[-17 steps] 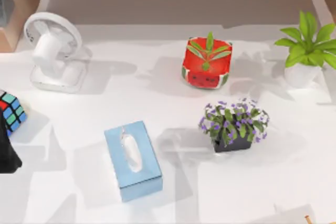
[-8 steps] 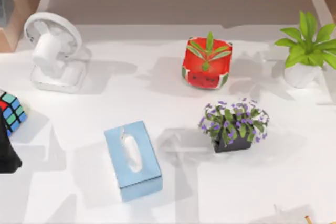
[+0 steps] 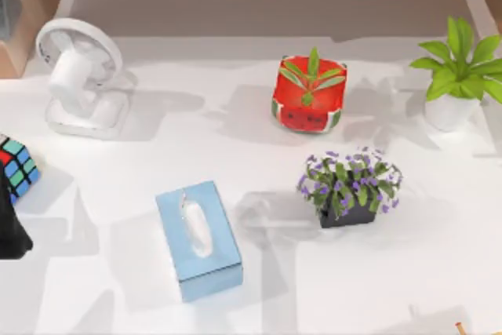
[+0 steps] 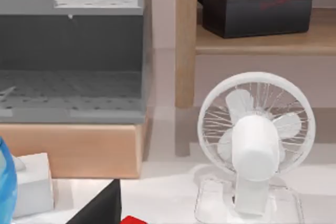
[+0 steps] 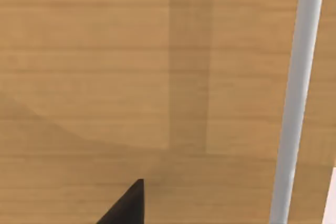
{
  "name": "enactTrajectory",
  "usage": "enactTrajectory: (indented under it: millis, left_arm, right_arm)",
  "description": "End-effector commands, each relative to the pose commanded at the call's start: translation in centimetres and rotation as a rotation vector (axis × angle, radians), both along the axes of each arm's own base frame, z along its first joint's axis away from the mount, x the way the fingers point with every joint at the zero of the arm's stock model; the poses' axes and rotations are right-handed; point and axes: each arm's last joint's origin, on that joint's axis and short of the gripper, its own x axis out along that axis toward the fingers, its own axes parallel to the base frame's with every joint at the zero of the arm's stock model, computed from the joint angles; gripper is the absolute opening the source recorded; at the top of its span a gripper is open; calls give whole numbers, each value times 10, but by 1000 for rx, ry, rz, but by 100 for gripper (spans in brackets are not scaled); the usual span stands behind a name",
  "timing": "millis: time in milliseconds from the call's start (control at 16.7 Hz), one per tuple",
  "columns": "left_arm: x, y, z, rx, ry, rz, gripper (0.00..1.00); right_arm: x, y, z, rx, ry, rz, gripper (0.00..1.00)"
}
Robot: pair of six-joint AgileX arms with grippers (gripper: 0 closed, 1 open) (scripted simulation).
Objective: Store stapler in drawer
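While the left arm [image 3: 11, 234] sits as a dark shape at the left edge of the table [image 3: 259, 288], these readings apply.

Left gripper [image 4: 100, 209]: a black tip at the lower edge of the left wrist view, over the white table; released or clenched cannot be told.
Stapler [image 4: 134, 220]: cannot be made out; the puzzle cube shows as a small bright red sliver at the lower edge of the left wrist view, just beside the black tip of the left gripper; contact between the two cannot be told.
Fan [image 4: 256, 142]: white, upright on a clear base, facing away from the left wrist camera; in the top view it stands at the far left of the table [image 3: 78, 76].
Drawer unit [image 4: 71, 56]: grey, with perforated floors, set on a wooden base behind the puzzle cube, left of a wooden shelf post [image 4: 186, 40].
Black tissue box [image 4: 256, 11]: on the wooden shelf above the fan.
Puzzle cube [image 3: 16, 166]: multicoloured, at the table's left edge, just beyond the left arm.
Blue tissue box [image 3: 198, 239]: near the table's front, left of centre.
Watermelon pot [image 3: 307, 100]: red, with a green plant, at far centre.
Purple flower pot [image 3: 349, 190]: dark pot, between the watermelon pot and the table's front.
White plant pot [image 3: 449, 109]: green leaves, far right.
Right gripper [image 5: 126, 205]: a black tip against a wooden panel [image 5: 105, 66], with a pale grey bar [image 5: 296, 98] beside it; released or clenched cannot be told.
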Motion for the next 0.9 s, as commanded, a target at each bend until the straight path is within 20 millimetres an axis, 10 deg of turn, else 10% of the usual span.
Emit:
enactTrajectory:
  millis: [540, 900]
  left_arm:
    - [0, 0, 0, 0, 0, 0, 100]
    - [0, 0, 0, 0, 0, 0, 100]
  right_arm:
    - [0, 0, 0, 0, 0, 0, 2]
    - [0, 0, 0, 0, 0, 0, 0]
